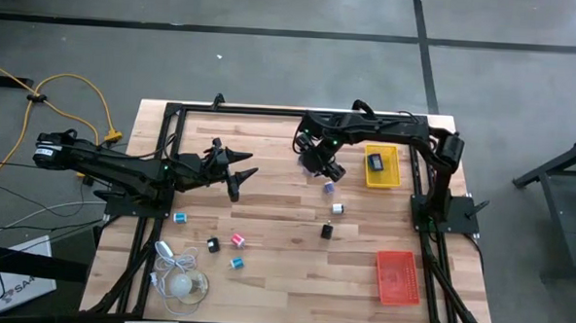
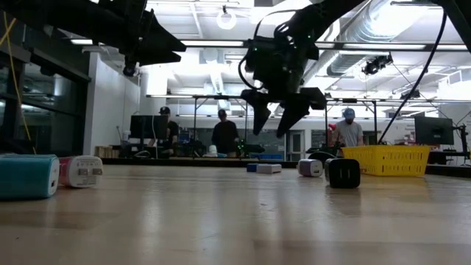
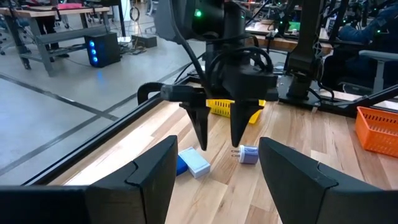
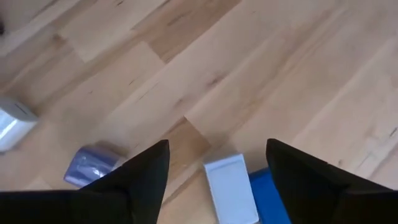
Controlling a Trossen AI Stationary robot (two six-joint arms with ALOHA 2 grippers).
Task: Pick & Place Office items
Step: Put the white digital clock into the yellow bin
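Pale butcher-block table (image 1: 276, 205), long planks with clear grain, framed by black rails. The right arm reaches in from the far right, and its gripper (image 1: 323, 169) hangs above the boards left of the yellow tray (image 1: 383, 178); fingers spread wide, nothing between them. The left gripper (image 1: 237, 169) waits at mid-left, also wide and empty.

That yellow tray is slotted plastic, a dark item lying inside. The orange tray (image 1: 398, 277) sits at the near right, same mesh walls.

Down at the near left, a white bulb (image 1: 184, 286) with its coiled cord.

Now the little pieces. Right under the right gripper: a pale blue-white block (image 4: 231, 188), rectangular and smooth, touching a deeper blue piece (image 4: 268, 190) beside it, long axis running roughly along the fingers. Just off to the side, a purple plug (image 3: 247, 154) lying down, prongs pointing sideways towards the block. Nearer the middle, a black cube (image 2: 343, 173). At the near left, a teal block (image 2: 28, 176) and a pink-red charger (image 2: 79, 171), prongs pointing right.
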